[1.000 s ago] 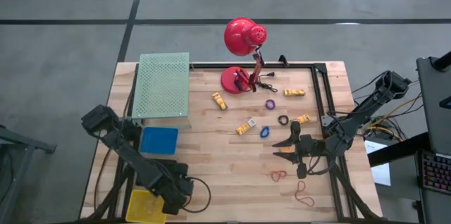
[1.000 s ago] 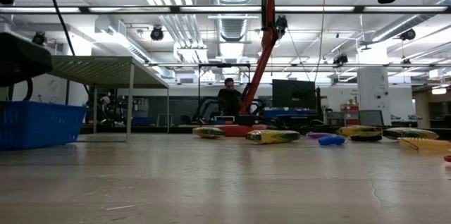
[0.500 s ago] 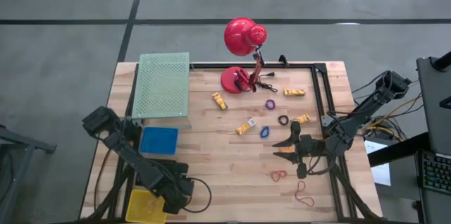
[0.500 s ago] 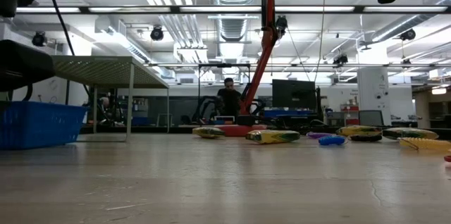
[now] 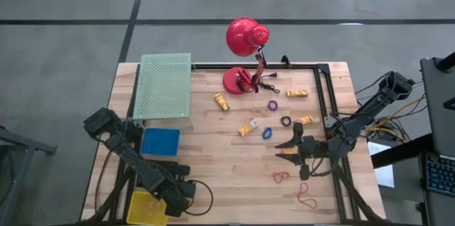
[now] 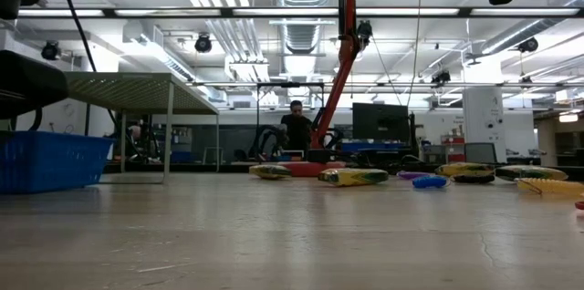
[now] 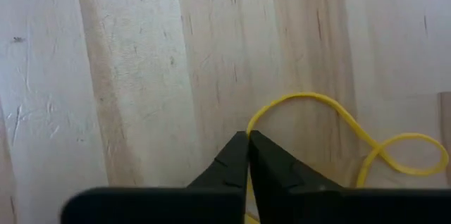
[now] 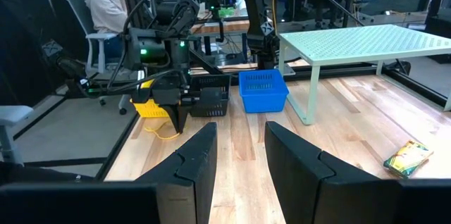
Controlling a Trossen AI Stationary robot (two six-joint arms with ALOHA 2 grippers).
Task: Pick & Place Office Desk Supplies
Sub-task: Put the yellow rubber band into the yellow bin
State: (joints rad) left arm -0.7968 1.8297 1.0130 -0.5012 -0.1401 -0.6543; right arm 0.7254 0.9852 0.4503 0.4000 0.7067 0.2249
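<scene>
Wooden table [image 7: 127, 76]: left gripper [image 7: 247, 139] pinches yellow rubber band [image 7: 331, 111].

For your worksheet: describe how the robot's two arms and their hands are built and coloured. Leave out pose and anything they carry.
Both arms are dark, jointed links rising from black frames at the table's edges. The left hand ends in two black, wedge-shaped fingers tapering to points. The right hand has two broad, flat black fingers. Black cables trail beside the left arm's base, and a bundle of cables hangs by the right arm's base.
</scene>
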